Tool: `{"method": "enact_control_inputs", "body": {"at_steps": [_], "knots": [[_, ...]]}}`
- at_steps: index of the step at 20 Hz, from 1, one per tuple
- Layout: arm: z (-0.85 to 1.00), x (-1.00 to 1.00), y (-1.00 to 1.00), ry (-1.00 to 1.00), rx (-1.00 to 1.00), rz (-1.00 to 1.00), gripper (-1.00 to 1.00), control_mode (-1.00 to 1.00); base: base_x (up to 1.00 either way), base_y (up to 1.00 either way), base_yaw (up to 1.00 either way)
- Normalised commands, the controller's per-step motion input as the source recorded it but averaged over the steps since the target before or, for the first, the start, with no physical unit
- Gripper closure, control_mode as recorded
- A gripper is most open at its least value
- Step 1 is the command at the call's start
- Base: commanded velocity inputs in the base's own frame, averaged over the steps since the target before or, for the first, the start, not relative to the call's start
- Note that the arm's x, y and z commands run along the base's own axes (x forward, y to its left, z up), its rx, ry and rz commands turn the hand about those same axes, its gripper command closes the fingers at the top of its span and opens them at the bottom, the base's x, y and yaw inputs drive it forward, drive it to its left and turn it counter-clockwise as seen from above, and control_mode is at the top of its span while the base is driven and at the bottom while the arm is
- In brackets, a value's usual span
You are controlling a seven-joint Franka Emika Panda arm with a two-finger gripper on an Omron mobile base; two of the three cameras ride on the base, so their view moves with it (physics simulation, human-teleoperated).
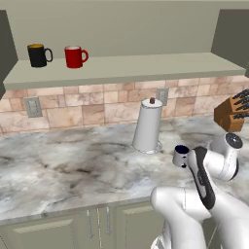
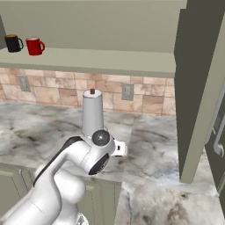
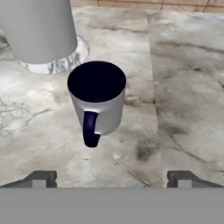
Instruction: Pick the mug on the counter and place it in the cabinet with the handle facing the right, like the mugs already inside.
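Gripper (image 3: pixel 111 177) spread wide, empty, above grey mug (image 3: pixel 97 98) near paper towel roll; I risk clipping handle (image 3: pixel 90 129), toppling it.

paper towel roll (image 1: pixel 147 127) upright | knife block (image 1: pixel 232 113) far right | wall outlets (image 1: pixel 33 106)

The tool (image 3: pixel 112 178) hangs over the grey mug (image 3: pixel 98 98) with its fingers spread wide and bare worktop (image 3: pixel 188 96) on the handle (image 3: pixel 90 130) side and to the right, but the tall paper towel roll (image 1: pixel 147 126) on its marbled base stands just behind the mug and crowds that side. Up on the cabinet shelf (image 1: pixel 146 68), the black mug (image 1: pixel 38 55) and red mug (image 1: pixel 75 56) sit together at the left end, and the long stretch of board to their right lies open. The knife block (image 1: pixel 233 112) stands at the far right of the worktop, well apart from the mug.
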Motion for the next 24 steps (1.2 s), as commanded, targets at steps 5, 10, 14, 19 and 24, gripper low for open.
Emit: {"method": "enact_control_inputs", "body": {"at_steps": [5,10,14,19,24], "knots": [[-0.18,0.43,0.02,0.00,0.00,-0.01,-1.00,-1.00,0.00,0.00,0.00],[-0.41,0.28,0.09,0.00,0.00,0.00,-1.00,-1.00,0.00,0.00,0.00],[-0.52,0.18,0.05,0.00,0.00,0.00,-1.00,-1.00,0.00,0.00,0.00],[-0.40,0.28,0.04,0.00,0.00,0.00,-1.00,-1.00,0.00,0.00,0.00],[-0.35,0.28,0.23,0.00,0.00,0.00,-1.00,-1.00,0.00,0.00,0.00]]}}
